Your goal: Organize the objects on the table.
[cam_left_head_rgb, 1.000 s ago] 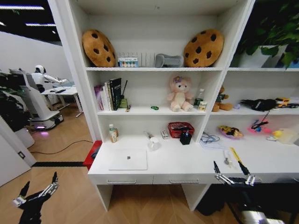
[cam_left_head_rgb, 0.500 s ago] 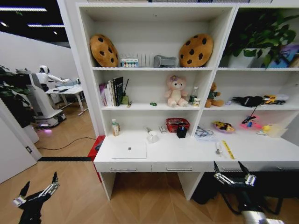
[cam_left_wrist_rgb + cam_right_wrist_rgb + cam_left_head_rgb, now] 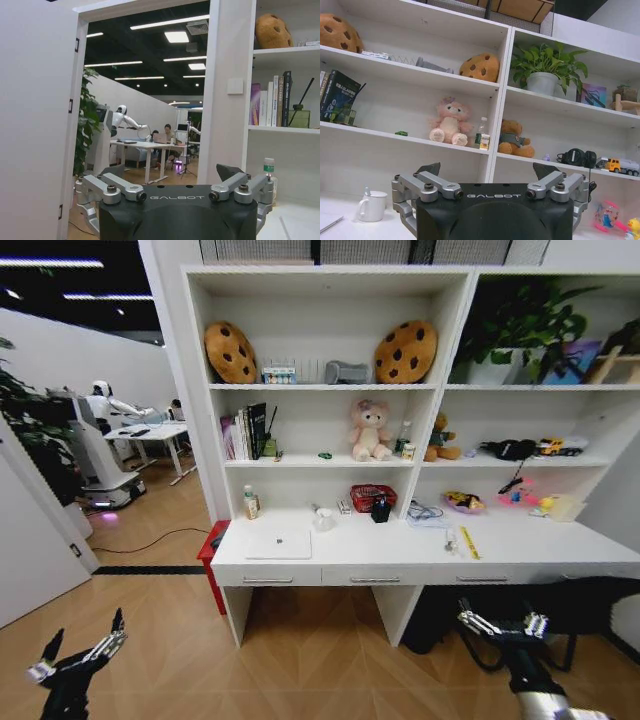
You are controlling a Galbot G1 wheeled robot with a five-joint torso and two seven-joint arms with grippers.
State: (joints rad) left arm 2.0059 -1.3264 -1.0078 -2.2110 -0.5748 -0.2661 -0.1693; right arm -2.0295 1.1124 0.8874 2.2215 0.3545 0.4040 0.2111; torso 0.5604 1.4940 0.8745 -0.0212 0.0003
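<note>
Left gripper (image 3: pixel 80 652) hangs low on the near left over bare wood floor, fingers spread and holding nothing; right gripper (image 3: pixel 503 623) sits low on the near right in front of the desk's dark underside, jaws apart and empty too; both well short of the table (image 3: pixel 560 552). From the head view, the silver laptop (image 3: pixel 279 544) lies flat on the table's left part, close to the front edge above a drawer handle; the tiny green car (image 3: pixel 325 455) sits on the shelf above, left of the pink plush (image 3: pixel 369 432); small pale items lie by the yellow ruler (image 3: pixel 469 542) on the right, too small to tell whether they are the pens. In the left wrist view, the left gripper (image 3: pixel 176 192) has its fingers parted; a door frame (image 3: pixel 220 90) is near it, an open room lies beyond, and the shelving stands to one side. In the right wrist view, the right gripper (image 3: pixel 494 192) has fingers wide and nothing between; the white mug (image 3: pixel 371 205) is on the desk, the green car (image 3: pixel 401 133) on the shelf. Risks, I'd say: the laptop so near the edge could slide off if nudged; the shelf boards leave little headroom over the desk. Open floor lies near and left.
</note>
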